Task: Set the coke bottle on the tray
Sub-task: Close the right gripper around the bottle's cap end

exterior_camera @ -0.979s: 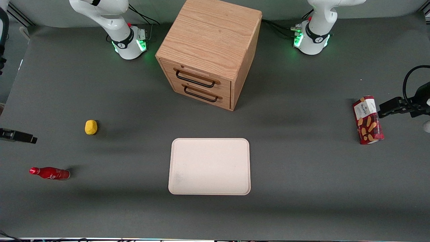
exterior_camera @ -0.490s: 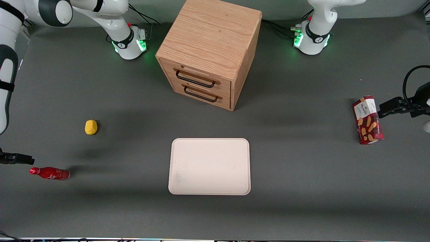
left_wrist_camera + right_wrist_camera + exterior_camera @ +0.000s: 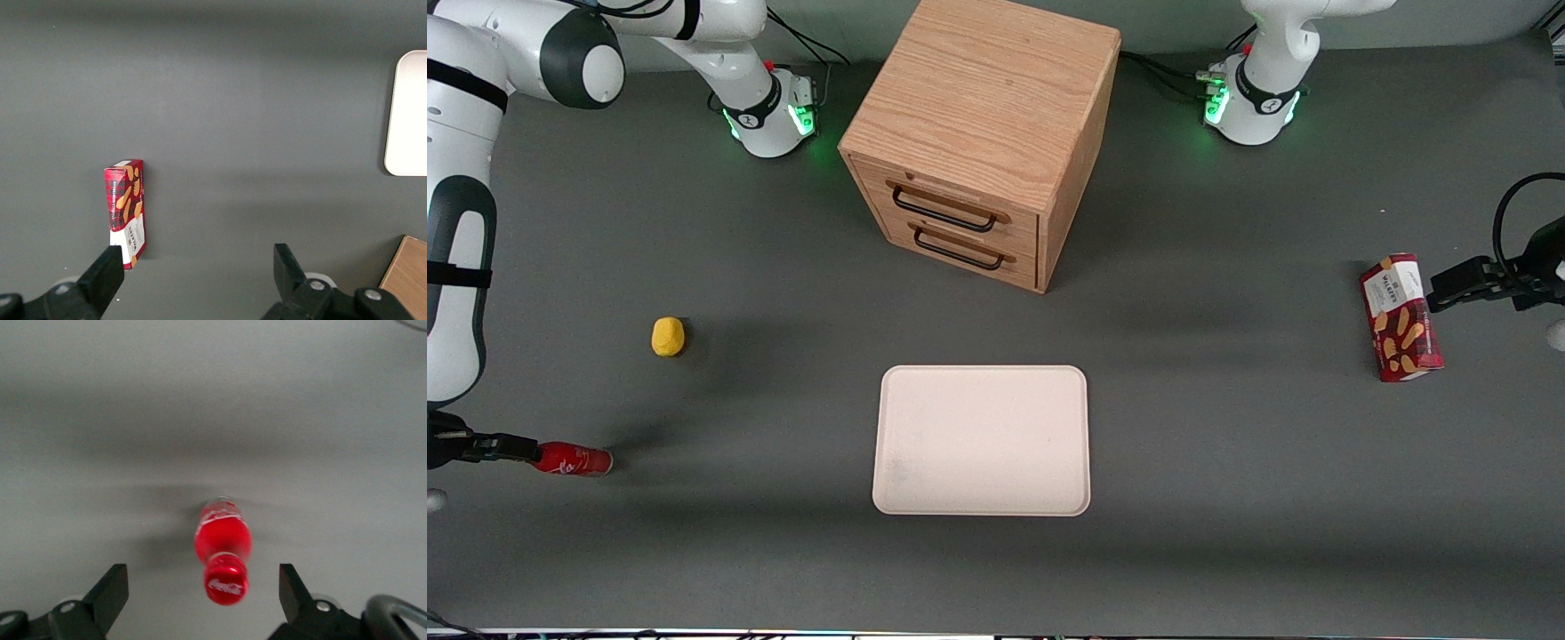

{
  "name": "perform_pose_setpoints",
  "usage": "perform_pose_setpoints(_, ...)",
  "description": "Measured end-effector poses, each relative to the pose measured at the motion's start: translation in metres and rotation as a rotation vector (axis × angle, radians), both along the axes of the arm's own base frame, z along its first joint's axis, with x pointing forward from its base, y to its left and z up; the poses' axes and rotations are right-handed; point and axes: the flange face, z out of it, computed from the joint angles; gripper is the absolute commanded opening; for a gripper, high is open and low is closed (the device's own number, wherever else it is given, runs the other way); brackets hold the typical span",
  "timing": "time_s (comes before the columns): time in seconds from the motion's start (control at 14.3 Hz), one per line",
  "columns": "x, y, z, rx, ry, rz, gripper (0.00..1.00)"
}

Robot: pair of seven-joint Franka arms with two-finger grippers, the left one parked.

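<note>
Currently one bottle [image 3: 574, 461] on the tabletop [image 3: 1227, 462], one gripper [image 3: 203, 595] above its cap, fingers [image 3: 110, 590] apart, one tray [image 3: 983, 440] bare, one lemon [image 3: 667, 337], one box [image 3: 1400, 317]

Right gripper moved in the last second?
Yes. The gripper came nearer the front camera, from level with the small yellow object down to the glossy red coke bottle, fingers open.

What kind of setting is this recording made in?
Probably a robotics lab bench: a bare grey table holding staged props, a wooden drawer cabinet and a tray. The open gripper hovers over the coke bottle.
</note>
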Motion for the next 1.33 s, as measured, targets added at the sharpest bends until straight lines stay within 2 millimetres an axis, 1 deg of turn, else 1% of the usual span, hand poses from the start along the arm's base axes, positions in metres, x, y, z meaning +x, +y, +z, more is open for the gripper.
perform_pose_setpoints(0.21, -0.003, -0.005, -0.01, 0.016, 0.012, 0.035, 1.0)
perform_pose_setpoints(0.49, -0.006, -0.013, -0.015, 0.008, 0.018, 0.036, 1.0)
perform_pose_setpoints(0.63, -0.006, -0.016, -0.022, 0.003, 0.013, 0.055, 1.0)
perform_pose_setpoints(0.7, -0.006, -0.017, -0.026, -0.003, 0.005, 0.061, 1.0)
perform_pose_setpoints(0.77, -0.007, -0.018, -0.03, -0.006, 0.002, 0.062, 0.97)
perform_pose_setpoints(0.84, -0.008, -0.019, -0.033, -0.006, 0.002, 0.062, 0.9)
perform_pose_setpoints(0.91, -0.008, -0.019, -0.034, -0.006, 0.003, 0.063, 0.8)
perform_pose_setpoints(1.05, -0.008, -0.019, -0.035, -0.008, 0.001, 0.065, 0.52)
perform_pose_setpoints(1.19, -0.008, -0.019, -0.034, -0.009, -0.001, 0.072, 0.27)
perform_pose_setpoints(1.33, -0.008, -0.019, -0.035, -0.008, 0.0, 0.078, 0.04)
